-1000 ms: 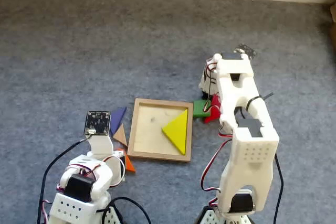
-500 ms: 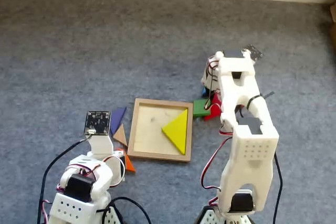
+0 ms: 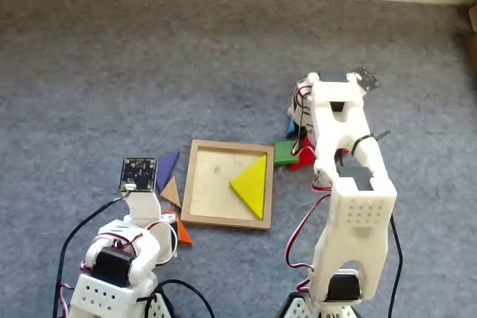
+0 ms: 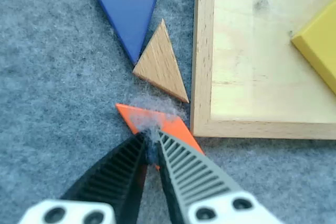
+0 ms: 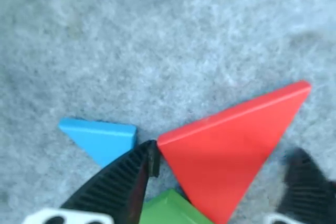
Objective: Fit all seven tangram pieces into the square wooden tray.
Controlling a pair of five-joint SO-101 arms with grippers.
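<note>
Left claw (image 4: 151,139) closed, right claw (image 5: 227,162) agape.

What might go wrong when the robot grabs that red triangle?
The right gripper stands open around the red triangle piece, but the green piece lies right beside it and the light blue triangle lies close, so closing may shove those aside. The wide triangle might also twist in the grip.

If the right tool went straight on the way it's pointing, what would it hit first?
Probably the red triangle, which lies between the open fingers of the right tool. The light blue triangle and green piece sit just beside one finger. Its height above the triangle is unclear.
</note>
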